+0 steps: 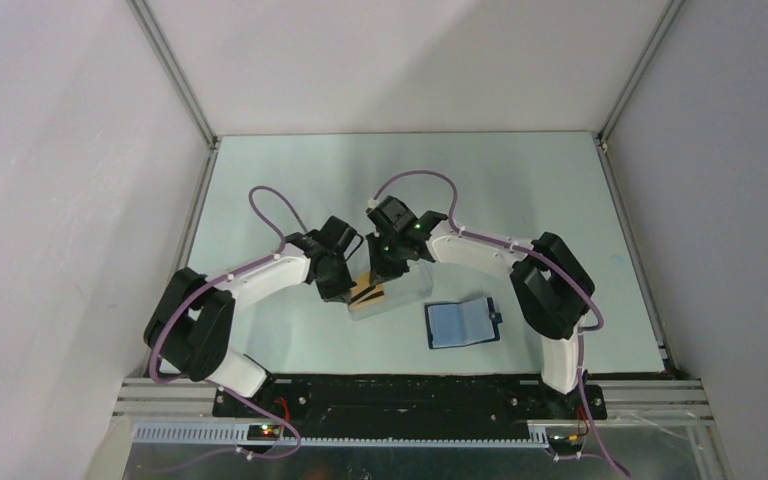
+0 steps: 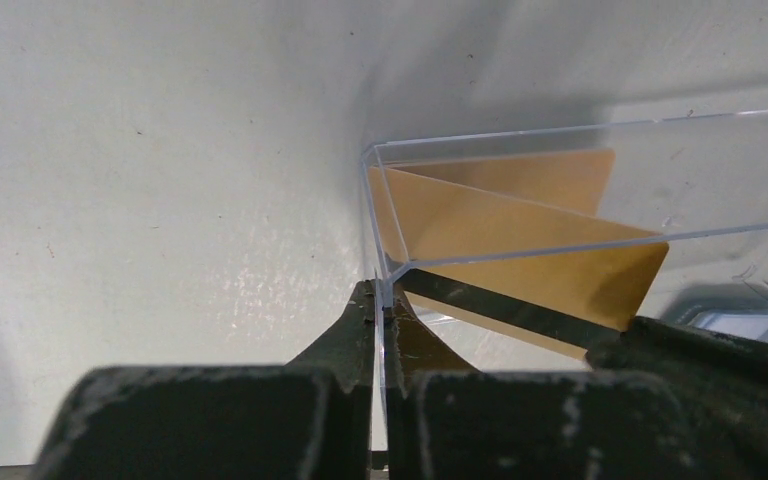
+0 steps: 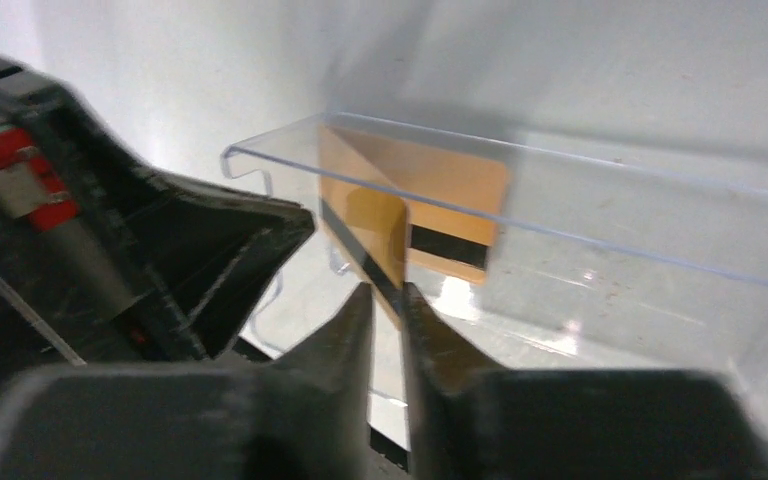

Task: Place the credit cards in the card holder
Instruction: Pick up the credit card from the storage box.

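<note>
Top external: card holder (image 1: pixel 460 322) lies open on counter (image 1: pixel 290 180), near side. Just beyond it, two credit cards (image 2: pixel 520 250) lean inside clear tray (image 2: pixel 520 128); left pincer (image 2: pixel 382 298) clamped on tray wall; right pincer (image 3: pixel 385 300) straddles one card's edge with a narrow gap, grip unclear.

Pale green table (image 1: pixel 520 180); plain white walls (image 1: pixel 60 150).

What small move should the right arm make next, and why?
Probably close the right gripper on the nearest credit card. Its jaws straddle the card's edge with a small gap between them, while the left gripper pinches the wall of the clear tray.
</note>
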